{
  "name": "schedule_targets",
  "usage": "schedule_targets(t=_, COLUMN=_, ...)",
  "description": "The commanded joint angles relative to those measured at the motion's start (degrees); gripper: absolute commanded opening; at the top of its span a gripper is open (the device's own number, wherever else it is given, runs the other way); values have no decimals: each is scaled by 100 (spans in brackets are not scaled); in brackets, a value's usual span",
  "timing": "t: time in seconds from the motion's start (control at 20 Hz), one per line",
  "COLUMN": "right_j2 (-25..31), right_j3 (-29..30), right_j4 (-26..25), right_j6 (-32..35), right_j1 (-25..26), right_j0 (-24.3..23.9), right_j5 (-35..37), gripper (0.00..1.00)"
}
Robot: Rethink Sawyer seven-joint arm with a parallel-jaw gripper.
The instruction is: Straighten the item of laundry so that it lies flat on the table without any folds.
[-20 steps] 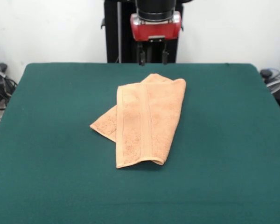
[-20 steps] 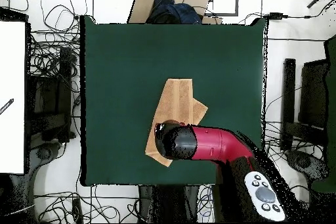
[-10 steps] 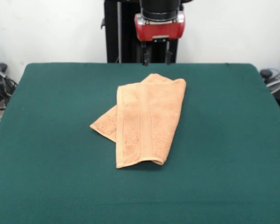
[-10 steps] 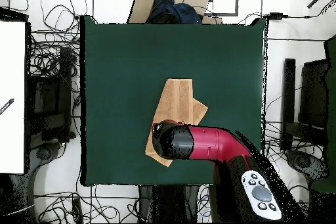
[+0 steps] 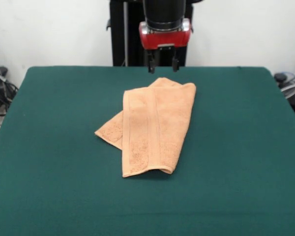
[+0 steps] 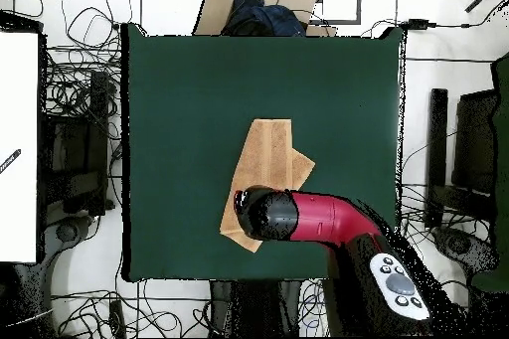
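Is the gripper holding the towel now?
No, the gripper hangs open above the towel, its fingers clear of the cloth.

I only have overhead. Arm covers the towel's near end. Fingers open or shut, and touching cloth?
Observer: Front view shows the fingers apart, gripper open, hanging above the towel, not touching.
Operator: Anything in it?
Observer: Nothing between the fingers.
Operator: Towel flat under the arm?
Observer: No. It is folded lengthwise; a lower layer's corner pokes out on one side onto the table.
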Motion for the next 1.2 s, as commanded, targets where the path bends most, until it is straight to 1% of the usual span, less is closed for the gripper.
schedule_targets(t=0.05, right_j2=347, right_j3=-86, right_j4=-80, right_j6=387, right_j1=765, right_j0=-228, right_j5=-527, gripper=100)
schedule_targets(t=0.2, right_j2=400, right_j3=-117, right_j4=-66, right_j6=359, right_j1=896, right_j0=-337, right_j5=-542, gripper=100)
schedule_targets(t=0.3, right_j2=378, right_j3=-242, right_j4=-67, right_j6=300, right_j1=993, right_j0=-357, right_j5=-379, gripper=100)
schedule_targets(t=0.45, right_j2=339, right_j3=-425, right_j4=-141, right_j6=170, right_j1=953, right_j0=-343, right_j5=-114, gripper=100)
schedule_targets(t=0.7, right_j2=443, right_j3=-515, right_j4=-84, right_j6=64, right_j1=783, right_j0=-391, right_j5=139, gripper=100)
schedule_targets(t=0.85, right_j2=442, right_j3=-504, right_j4=-87, right_j6=57, right_j1=651, right_j0=-402, right_j5=146, gripper=100)
schedule_targets(t=0.95, right_j2=349, right_j3=-271, right_j4=-111, right_j6=168, right_j1=492, right_j0=-430, right_j5=9, gripper=100)
schedule_targets(t=1.05, right_j2=285, right_j3=-71, right_j4=-95, right_j6=207, right_j1=334, right_j0=-473, right_j5=64, gripper=100)
schedule_targets(t=1.1, right_j2=276, right_j3=-61, right_j4=-76, right_j6=188, right_j1=270, right_j0=-463, right_j5=172, gripper=100)
schedule_targets(t=1.2, right_j2=313, right_j3=-301, right_j4=-52, right_j6=62, right_j1=216, right_j0=-395, right_j5=472, gripper=100)
